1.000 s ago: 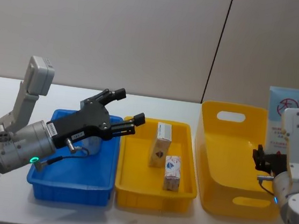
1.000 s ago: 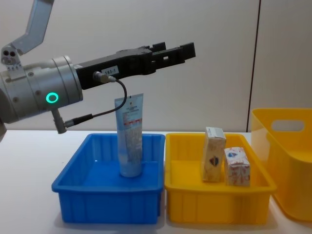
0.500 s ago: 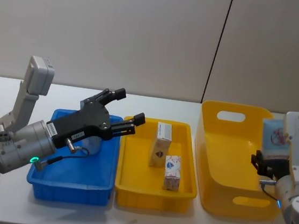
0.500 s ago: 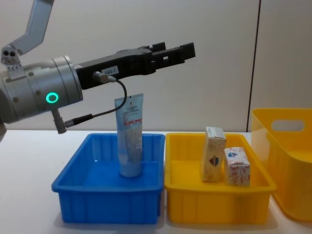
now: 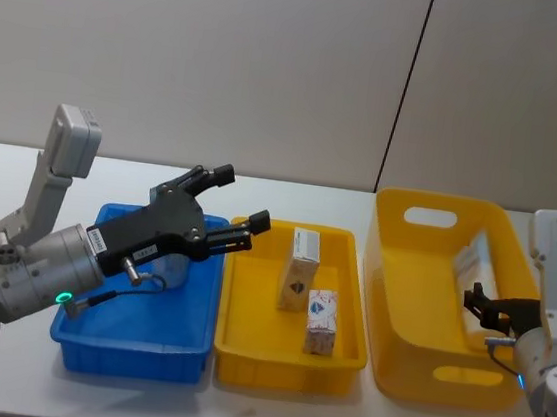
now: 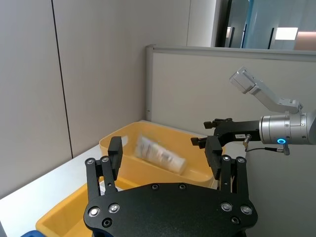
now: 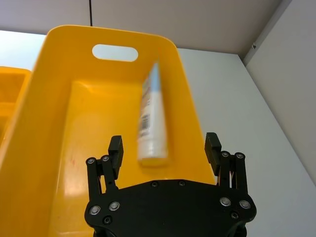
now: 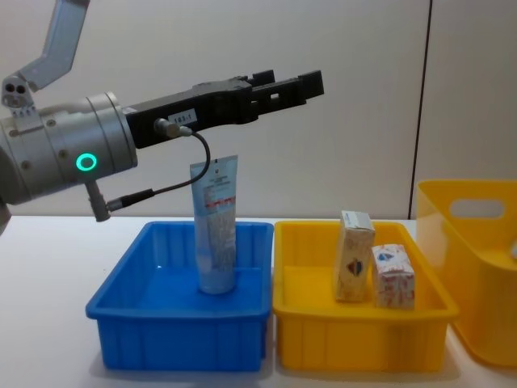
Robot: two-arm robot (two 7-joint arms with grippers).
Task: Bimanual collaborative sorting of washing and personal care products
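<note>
Two tubes, two cartons, two trays, one bin, two tools.
Tubes: one upright tube (image 8: 216,234) in the blue tray (image 5: 131,355) and a second tube (image 7: 152,118) in the bin (image 5: 387,312), two in all. Cartons: a tall carton (image 5: 303,257) and a short carton (image 5: 320,321), both in the yellow tray (image 5: 285,375). Containers on the table (image 5: 266,408): three, namely one blue tray, one yellow tray and one yellow bin. Tools: a left tool (image 5: 242,197) and a right tool (image 7: 164,142).
</note>
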